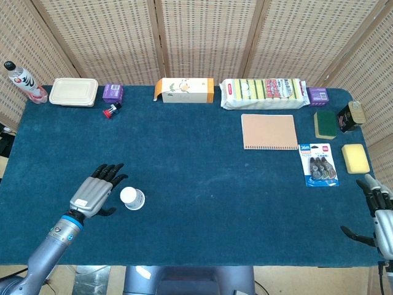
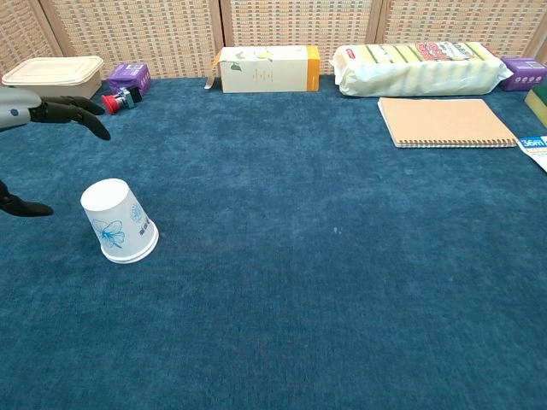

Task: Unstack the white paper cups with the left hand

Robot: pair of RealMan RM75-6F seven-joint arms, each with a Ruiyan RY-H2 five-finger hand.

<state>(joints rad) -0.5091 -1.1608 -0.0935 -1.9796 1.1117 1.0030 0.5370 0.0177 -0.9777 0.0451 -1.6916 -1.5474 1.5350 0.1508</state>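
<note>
Blue tabletop (image 1: pixel 202 184), wide; task zone at its near-left quarter, roughly 7 o'clock from centre in the head view.

Left robot hand (image 1: pixel 93 195) low over the cloth, fingers spread apart and extended, thumb splayed to the side, nothing held. In the chest view the dark fingers, the thumb and a bit of the grey hand body enter from the left edge.

Right robot hand (image 1: pixel 379 216) at the near-right corner, about 4 o'clock from centre, fingers apart, empty, well apart from the task zone.

White paper cups (image 1: pixel 131 198): nested stack standing mouth-down, base up, blue flower print on the wall; double rim visible at the bottom in the chest view (image 2: pixel 119 221). Long axis vertical, leaning slightly in the chest view, probably perspective.

Key relation: stack just beside the left robot hand, at 3 o'clock from it, not touching. Thumb and fingers bracket an open span facing the cup wall. Left robot hand far nearer than the right. Judged: short sideways closing onto the upper cup called for next.
</note>
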